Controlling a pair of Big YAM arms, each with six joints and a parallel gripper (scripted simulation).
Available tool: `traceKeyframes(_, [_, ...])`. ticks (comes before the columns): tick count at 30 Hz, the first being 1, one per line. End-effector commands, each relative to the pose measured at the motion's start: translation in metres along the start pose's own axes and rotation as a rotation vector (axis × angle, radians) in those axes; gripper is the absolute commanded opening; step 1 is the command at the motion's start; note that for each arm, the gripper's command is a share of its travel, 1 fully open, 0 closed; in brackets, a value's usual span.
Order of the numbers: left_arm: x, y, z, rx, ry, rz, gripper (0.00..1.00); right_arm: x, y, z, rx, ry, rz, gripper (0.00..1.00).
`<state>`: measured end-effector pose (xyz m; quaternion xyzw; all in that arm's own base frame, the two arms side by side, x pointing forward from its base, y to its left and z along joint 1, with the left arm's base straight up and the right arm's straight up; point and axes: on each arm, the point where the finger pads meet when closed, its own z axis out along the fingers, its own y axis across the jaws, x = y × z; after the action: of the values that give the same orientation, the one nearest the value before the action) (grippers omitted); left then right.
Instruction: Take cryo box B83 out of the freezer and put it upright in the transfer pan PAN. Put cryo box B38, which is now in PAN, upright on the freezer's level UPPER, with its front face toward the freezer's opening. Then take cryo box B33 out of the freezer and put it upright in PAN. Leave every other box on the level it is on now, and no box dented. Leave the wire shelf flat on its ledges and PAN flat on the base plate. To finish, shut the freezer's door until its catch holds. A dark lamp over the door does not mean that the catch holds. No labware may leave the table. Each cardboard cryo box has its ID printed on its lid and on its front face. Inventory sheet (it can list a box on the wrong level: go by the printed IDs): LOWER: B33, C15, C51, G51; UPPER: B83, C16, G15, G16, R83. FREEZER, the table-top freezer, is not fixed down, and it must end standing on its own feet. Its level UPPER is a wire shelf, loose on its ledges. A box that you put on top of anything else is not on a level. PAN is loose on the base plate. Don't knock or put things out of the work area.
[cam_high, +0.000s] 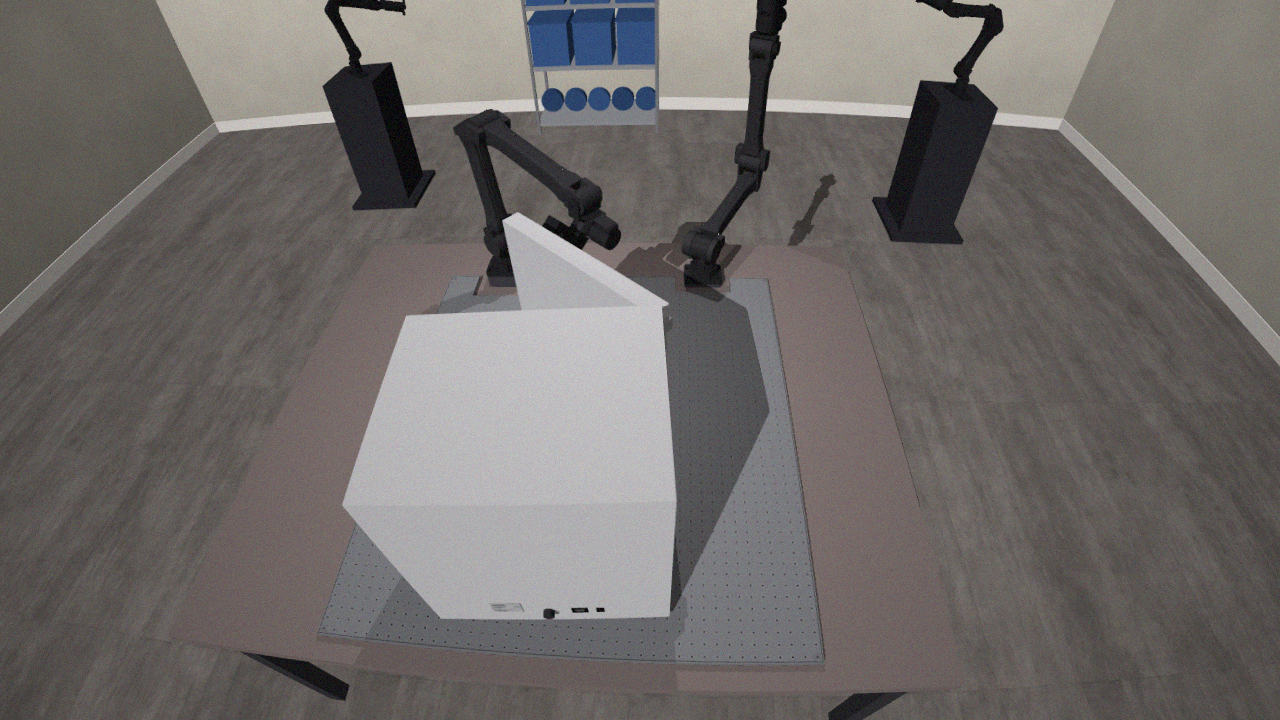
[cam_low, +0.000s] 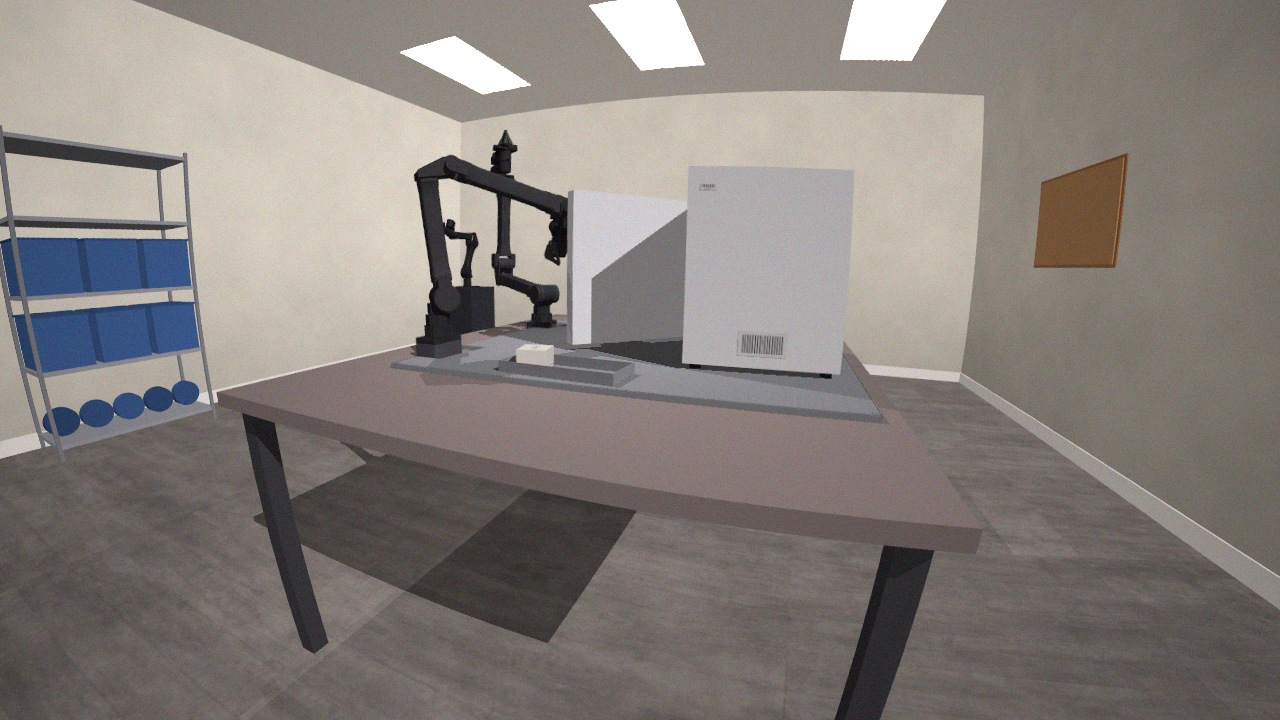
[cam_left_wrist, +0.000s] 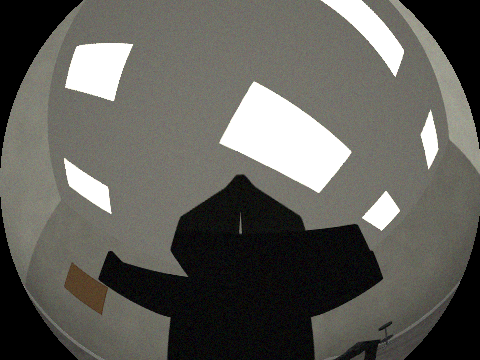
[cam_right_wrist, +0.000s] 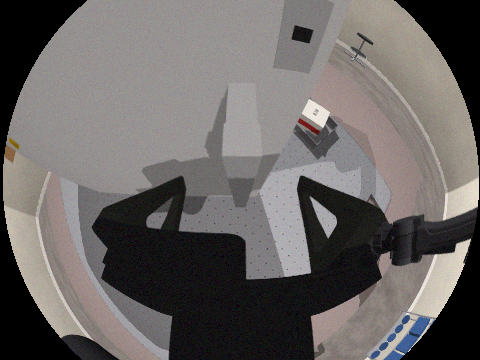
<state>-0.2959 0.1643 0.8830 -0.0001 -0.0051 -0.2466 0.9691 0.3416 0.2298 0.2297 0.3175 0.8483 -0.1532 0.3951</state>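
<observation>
The freezer (cam_high: 528, 402) (cam_low: 769, 268) stands with its door (cam_high: 572, 259) (cam_low: 626, 241) (cam_right_wrist: 125, 100) part open. My right gripper (cam_right_wrist: 241, 182) (cam_low: 554, 257) is open and empty at the door's outer face. Its fingers stand wide apart, one on each side of the door handle (cam_right_wrist: 242, 137) in the right wrist view. A white box (cam_low: 535, 348) (cam_right_wrist: 316, 114) with a red band sits upright in the transfer pan (cam_low: 581, 368); its print is hard to read. My left gripper (cam_left_wrist: 240, 181) (cam_low: 505, 136) is shut and empty, raised high and pointing up. The freezer's shelves and boxes are hidden.
The base plate (cam_high: 742, 555) (cam_low: 760, 391) lies on the table (cam_high: 859, 537) (cam_low: 537, 429). The pan is beside the freezer, near the right arm's base. The door stands between the right gripper and the freezer's opening. A dark square (cam_right_wrist: 302, 34) shows on the door's panel.
</observation>
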Motion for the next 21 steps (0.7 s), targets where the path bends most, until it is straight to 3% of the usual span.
traceKeyframes(1, [0.013,0.001,0.001,-0.002,0.037,-0.013,0.00,-0.009,0.008,-0.009,-0.022,0.004,0.035,1.00])
traceKeyframes(13, [0.013,0.001,0.001,-0.002,0.037,-0.013,0.00,-0.009,0.008,-0.009,-0.022,0.004,0.035,1.00])
traceKeyframes(21, [0.013,0.001,0.001,-0.002,0.037,-0.013,0.00,-0.002,0.017,-0.031,-0.034,0.009,0.038,1.00])
